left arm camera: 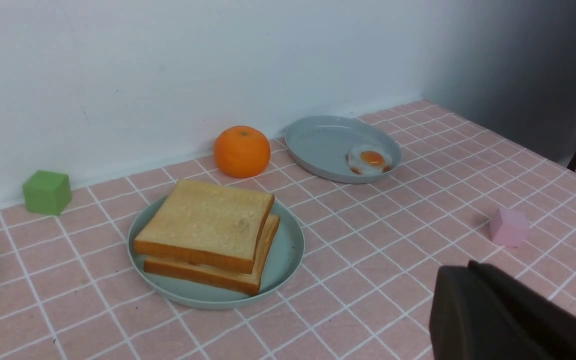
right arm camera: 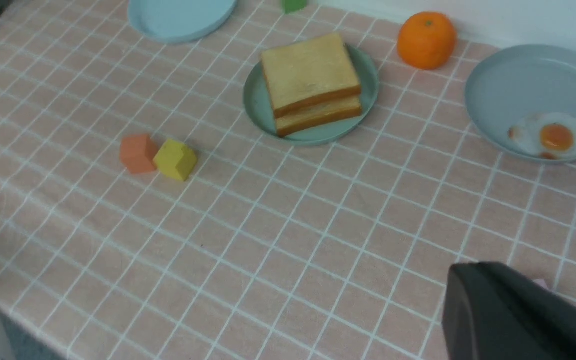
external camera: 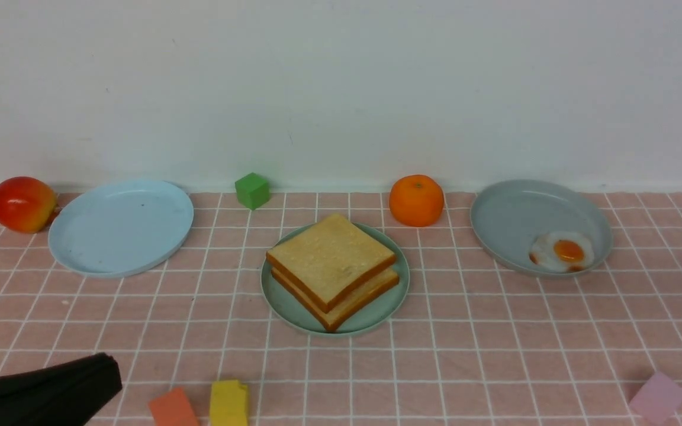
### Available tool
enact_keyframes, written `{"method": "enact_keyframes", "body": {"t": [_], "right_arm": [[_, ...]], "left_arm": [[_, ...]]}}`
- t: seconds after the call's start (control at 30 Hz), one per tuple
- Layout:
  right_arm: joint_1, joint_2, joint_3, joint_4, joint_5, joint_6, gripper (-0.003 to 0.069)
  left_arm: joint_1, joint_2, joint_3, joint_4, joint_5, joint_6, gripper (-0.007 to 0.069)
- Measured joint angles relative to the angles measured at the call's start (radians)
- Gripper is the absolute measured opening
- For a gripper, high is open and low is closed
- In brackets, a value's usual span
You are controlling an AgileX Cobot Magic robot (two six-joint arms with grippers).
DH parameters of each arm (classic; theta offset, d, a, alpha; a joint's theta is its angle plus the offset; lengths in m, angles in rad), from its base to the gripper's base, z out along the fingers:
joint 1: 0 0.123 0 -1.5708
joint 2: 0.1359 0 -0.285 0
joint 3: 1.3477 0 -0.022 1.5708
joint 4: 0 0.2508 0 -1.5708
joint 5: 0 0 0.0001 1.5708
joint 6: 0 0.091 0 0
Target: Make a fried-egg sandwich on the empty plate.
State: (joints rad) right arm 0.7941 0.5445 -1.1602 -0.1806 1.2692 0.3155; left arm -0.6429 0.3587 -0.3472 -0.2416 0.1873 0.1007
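Front: toast slices [external camera: 330, 258] stacked on mint plate [external camera: 282, 303]; fried egg [external camera: 563, 251] on grey-blue plate [external camera: 512, 219]; my left gripper [external camera: 101, 378] clenched, empty.
Left wrist: same stack, egg apart.
Right wrist: my right gripper [right arm camera: 460, 300] clenched, empty.

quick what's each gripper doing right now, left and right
Left gripper: shut, holding nothing, high over the tablecloth.
Right gripper: shut, holding nothing.

A staged tabletop test bench, not a real kitchen: a pink checked cloth [external camera: 495, 331] against a bare white wall [external camera: 341, 89], toy blocks like the green cube [external camera: 252, 190] at 12 o'clock, plastic plates and fake food.
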Motion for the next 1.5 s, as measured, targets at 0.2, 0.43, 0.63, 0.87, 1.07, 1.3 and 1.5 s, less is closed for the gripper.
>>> {"method": "enact_keyframes", "body": {"t": [0.2, 0.43, 0.63, 0.87, 1.07, 1.3, 1.5], "right_arm": [[-0.226, -0.073, 0.037, 0.021, -0.047, -0.023, 0.0003], [-0.608, -0.238, 0.519, 0.064, -0.552, -0.166, -0.0011], [-0.813, -0.452, 1.037, 0.163, -0.921, -0.187, -0.0010], [-0.824, -0.554, 1.187, 0.181, -0.951, -0.187, -0.0010], [-0.824, -0.554, 1.181, 0.186, -0.896, -0.187, -0.0010], [-0.824, -0.554, 1.179, 0.190, -0.886, -0.187, -0.0010], [-0.824, -0.554, 1.179, 0.190, -0.885, -0.187, -0.0008]], "left_arm": [[0.000, 0.000, 0.000, 0.000, 0.000, -0.002, -0.0013], [0.000, 0.000, 0.000, 0.000, 0.000, -0.002, -0.0013], [0.000, 0.000, 0.000, 0.000, 0.000, -0.002, -0.0010], [0.000, 0.000, 0.001, 0.000, 0.000, -0.002, -0.0001], [0.000, 0.000, 0.001, 0.000, 0.001, -0.002, 0.0004], [0.000, 0.000, 0.001, 0.000, 0.003, -0.002, 0.0008], [0.000, 0.000, 0.001, 0.000, 0.003, -0.002, 0.0017]]}}
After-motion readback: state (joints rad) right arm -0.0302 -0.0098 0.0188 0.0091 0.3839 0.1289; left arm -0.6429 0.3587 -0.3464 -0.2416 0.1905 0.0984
